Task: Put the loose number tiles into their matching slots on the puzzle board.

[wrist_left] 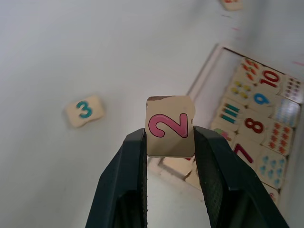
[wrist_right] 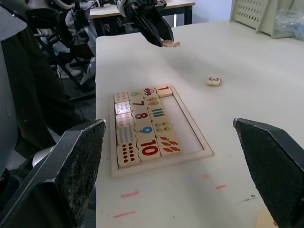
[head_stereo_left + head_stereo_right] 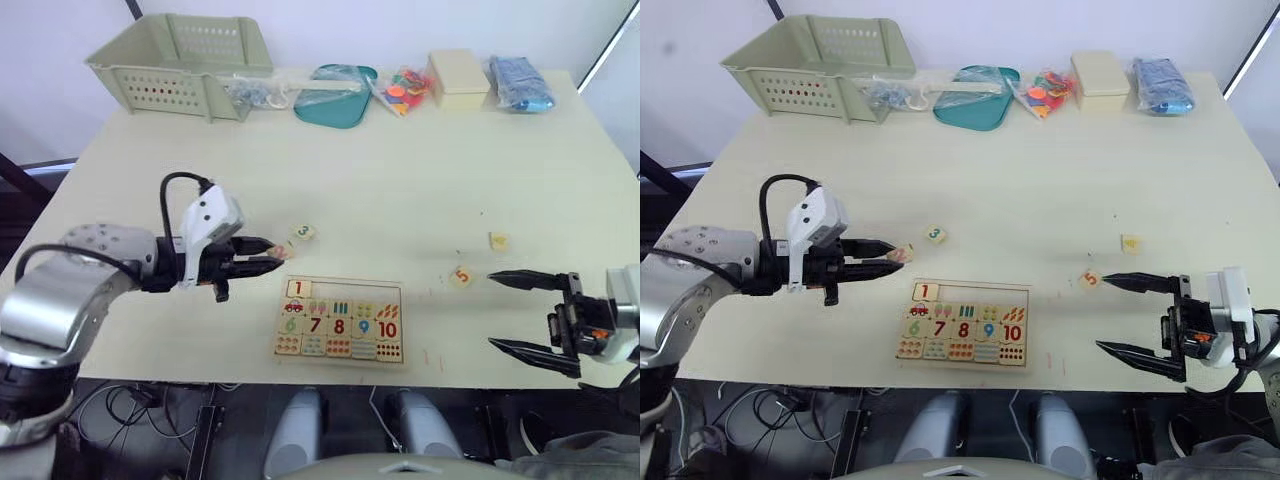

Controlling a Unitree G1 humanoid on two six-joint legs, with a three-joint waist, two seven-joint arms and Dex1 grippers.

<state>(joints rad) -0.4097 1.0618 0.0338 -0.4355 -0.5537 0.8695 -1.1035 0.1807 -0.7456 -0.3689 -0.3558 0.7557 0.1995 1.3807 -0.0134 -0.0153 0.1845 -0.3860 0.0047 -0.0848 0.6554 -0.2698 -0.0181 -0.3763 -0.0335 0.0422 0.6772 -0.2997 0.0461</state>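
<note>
While left gripper [image 3: 268, 257] clamps tile 2 [image 1: 169, 126] above table [image 3: 400, 190], just off puzzle board [image 3: 340, 320] far-left corner, right gripper [image 3: 510, 312] gapes wide near table front edge. Tile 1 [image 3: 298, 289] seated; slots 2 to 5 bare. Tiles 3 [image 3: 302, 233], 5 [image 3: 461, 277] loose on open tabletop.

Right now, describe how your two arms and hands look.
The left arm has a rounded silver-grey shell, black joints and a black cable looping over a white wrist housing. The left hand has two slim, tapering black fingers with textured inner faces. The right hand has the same black fingers on a black frame with a small orange mark and a white wrist block.
</note>
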